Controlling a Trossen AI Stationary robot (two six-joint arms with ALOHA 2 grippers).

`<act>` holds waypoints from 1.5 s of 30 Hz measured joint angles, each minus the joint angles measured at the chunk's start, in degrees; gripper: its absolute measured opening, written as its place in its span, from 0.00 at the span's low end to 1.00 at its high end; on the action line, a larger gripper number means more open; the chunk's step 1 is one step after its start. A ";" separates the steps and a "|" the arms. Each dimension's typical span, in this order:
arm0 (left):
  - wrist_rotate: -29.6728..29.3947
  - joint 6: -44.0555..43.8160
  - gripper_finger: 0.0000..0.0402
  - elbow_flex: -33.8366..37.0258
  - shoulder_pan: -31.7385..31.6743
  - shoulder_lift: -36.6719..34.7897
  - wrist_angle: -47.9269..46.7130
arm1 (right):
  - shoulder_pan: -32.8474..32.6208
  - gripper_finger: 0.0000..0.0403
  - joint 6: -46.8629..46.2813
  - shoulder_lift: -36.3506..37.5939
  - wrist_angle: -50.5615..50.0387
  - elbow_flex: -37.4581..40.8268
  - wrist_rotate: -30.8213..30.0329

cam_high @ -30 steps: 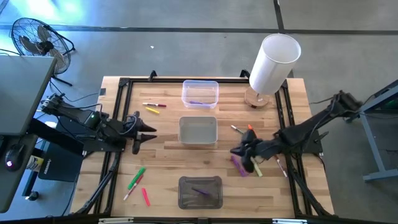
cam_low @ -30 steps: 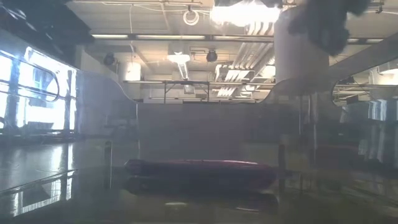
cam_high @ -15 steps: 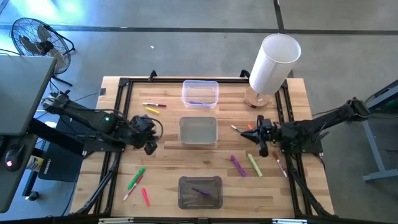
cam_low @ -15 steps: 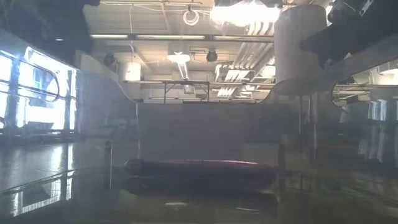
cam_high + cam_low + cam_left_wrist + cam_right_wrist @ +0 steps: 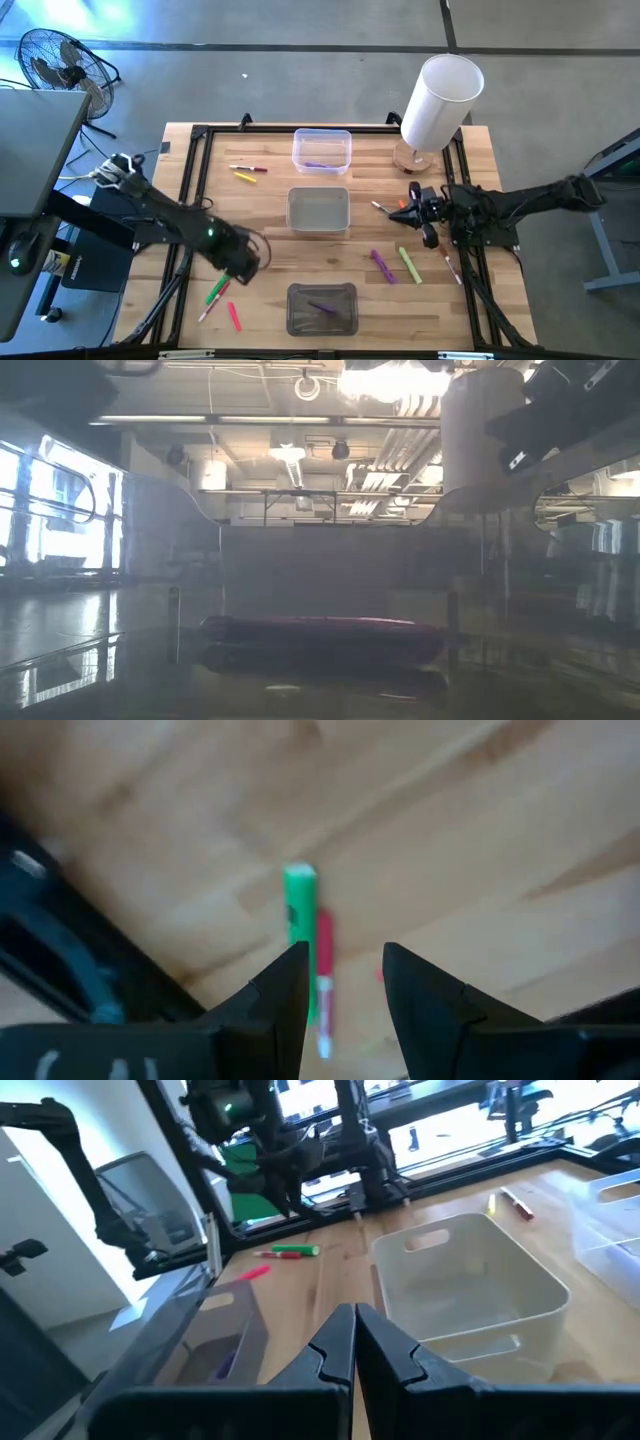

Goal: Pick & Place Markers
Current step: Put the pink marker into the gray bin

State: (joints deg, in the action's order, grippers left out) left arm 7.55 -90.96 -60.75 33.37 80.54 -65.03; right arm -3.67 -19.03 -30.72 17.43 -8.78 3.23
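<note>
Markers lie scattered on the wooden table: a green one (image 5: 220,287), a thin white-and-red one (image 5: 208,308) and a pink one (image 5: 234,316) at the near left. A purple one (image 5: 381,265) and a yellow-green one (image 5: 410,265) lie at the near right, and a yellow one (image 5: 244,177) at the far left. My left gripper (image 5: 243,262) points down, open, above the table just beside the green marker (image 5: 300,910). Its fingers (image 5: 285,990) touch nothing. My right gripper (image 5: 414,207) is level and shut at the right side, empty (image 5: 355,1342).
Three clear bins stand in a row down the table's middle. The far one (image 5: 322,150) and the near one (image 5: 322,309) each hold a purple marker; the middle one (image 5: 319,211) shows none. A big white cylinder (image 5: 440,100) stands at the far right. An orange marker (image 5: 402,205) lies by the right gripper.
My left gripper has swung from the table's left side toward the near edge and tipped from level to pointing down, ending above the green marker. My right gripper has drawn back from over the purple and yellow-green markers toward the right and far side; both markers stay on the table.
</note>
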 joint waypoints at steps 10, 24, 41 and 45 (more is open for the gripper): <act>-0.30 -20.13 0.31 0.00 15.65 5.19 9.42 | 3.80 0.00 -0.35 -0.02 -0.10 0.00 4.04; 2.99 -32.16 0.31 0.02 25.77 11.48 15.20 | 5.21 0.00 -6.10 -0.05 0.00 0.00 3.79; 4.79 -34.21 0.31 1.73 26.75 16.34 17.76 | 5.21 0.00 -6.67 -0.05 -0.02 -0.02 2.95; 4.45 -34.47 0.31 3.01 26.64 16.29 18.92 | 5.21 0.00 -7.10 -0.05 -0.02 -0.02 2.97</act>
State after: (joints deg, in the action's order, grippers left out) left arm 12.00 -125.43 -57.74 60.01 96.84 -46.11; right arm 1.54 -26.12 -30.76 17.41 -8.80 6.19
